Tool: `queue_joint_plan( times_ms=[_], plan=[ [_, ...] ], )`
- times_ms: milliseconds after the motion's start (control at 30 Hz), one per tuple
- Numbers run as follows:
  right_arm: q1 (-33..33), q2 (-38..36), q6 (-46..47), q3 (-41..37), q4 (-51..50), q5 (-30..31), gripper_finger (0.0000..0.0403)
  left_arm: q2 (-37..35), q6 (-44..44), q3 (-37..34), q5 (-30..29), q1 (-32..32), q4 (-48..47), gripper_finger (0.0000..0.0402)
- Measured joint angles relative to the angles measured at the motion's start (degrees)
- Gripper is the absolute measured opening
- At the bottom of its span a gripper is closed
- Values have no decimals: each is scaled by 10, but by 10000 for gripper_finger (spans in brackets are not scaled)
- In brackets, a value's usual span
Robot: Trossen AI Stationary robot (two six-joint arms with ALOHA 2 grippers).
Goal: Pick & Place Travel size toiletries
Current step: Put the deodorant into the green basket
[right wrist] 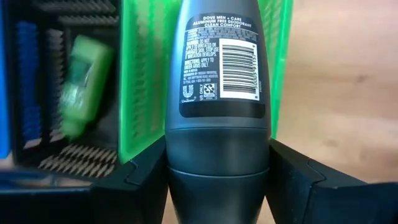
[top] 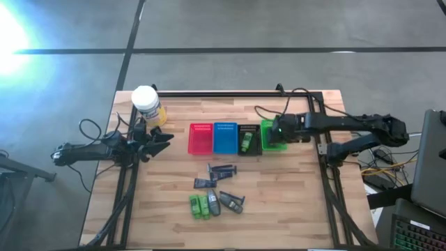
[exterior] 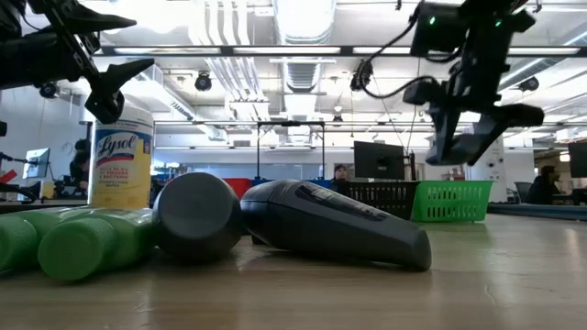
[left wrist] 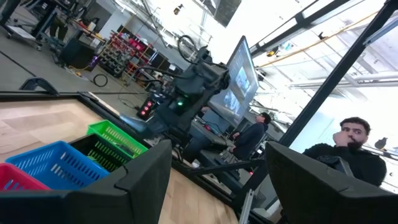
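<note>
Dark grey plastic is what we see first in the right wrist view: a small roll-on deodorant bottle (right wrist: pixel 217 118) with a rounded cap and a black label with white text and a barcode. The right gripper (right wrist: pixel 217 180) has its two dark fingers (right wrist: pixel 140 177) closed against the sides of this bottle, which stands along the fingers. In the high view we find this gripper (top: pixel 279 131) over the green plastic basket (top: pixel 270 136), the last one in the row after the red basket (top: pixel 201 139), the blue basket (top: pixel 225 137) and the black basket (top: pixel 249 139). A bright green bottle (top: pixel 246 143) lies inside the black one.

On the wooden table (top: pixel 293 209), nearer the front, we see the other toiletries in a loose group: green bottles (top: pixel 200 206), dark small tubes (top: pixel 228 203) and thin dark-blue razors (top: pixel 221 169).

The left gripper (top: pixel 162 139) waits with its fingers spread and empty, beside the white-lidded yellow jar (top: pixel 148 103).
</note>
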Motion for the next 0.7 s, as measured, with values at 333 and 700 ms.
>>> queue_joint_plan(
  times_ms=[333,700],
  plan=[
    [-50,25,-89,15,4,-62,199,0,-14,0,0,0,0,264],
    [-17,46,-233,114,-161,-10,196,0,-13,0,1,0,0,264]
  ],
)
